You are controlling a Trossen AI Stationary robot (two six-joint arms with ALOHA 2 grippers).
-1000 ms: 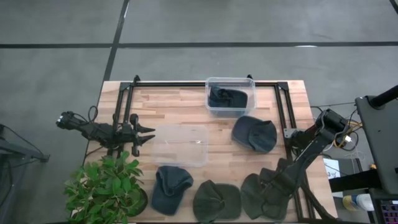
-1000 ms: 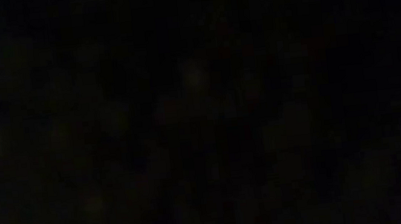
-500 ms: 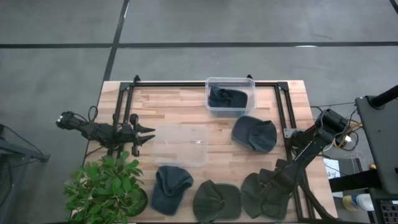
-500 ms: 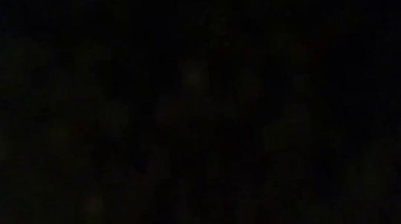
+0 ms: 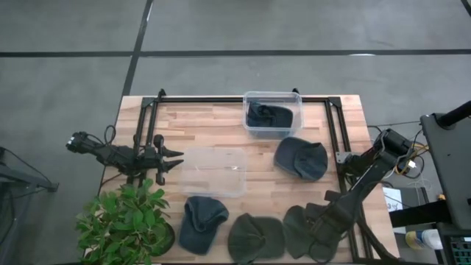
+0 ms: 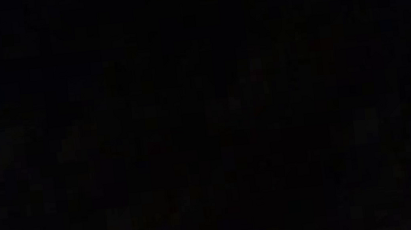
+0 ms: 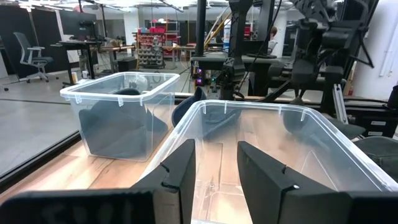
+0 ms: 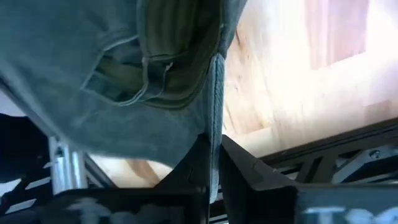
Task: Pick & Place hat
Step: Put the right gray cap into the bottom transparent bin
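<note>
Several dark green hats lie on the wooden table. Three sit in a row along the near edge: [image 5: 202,223], [image 5: 256,237] and the rightmost hat [image 5: 298,227]. My right gripper [image 5: 319,237] is shut on that rightmost hat. Another hat [image 5: 300,157] lies at mid right. One more hat [image 5: 269,116] lies inside the far clear bin [image 5: 273,96]. My left gripper [image 5: 174,158] waits open at the table's left, facing the empty clear bin [image 5: 213,171]. The low view is dark. My right gripper pinches a thin edge of the rightmost hat [image 8: 216,134] between its two fingers [image 8: 193,165], the edge standing upright in the gap. The hat's underside with its inner band [image 8: 161,74] spreads beyond the fingers. The arm comes from the table's right, slanting down. The hat lies on the table.
A potted plant [image 5: 129,221] stands at the near left corner. A black frame [image 5: 335,132] runs around the table top. Bare wood [image 5: 206,121] shows at the far left. Desks and equipment stand in the room beyond [image 7: 124,43].
My right gripper has shut on the rightmost hat's edge. That hat has bunched a little and shifted slightly toward the table's left.
</note>
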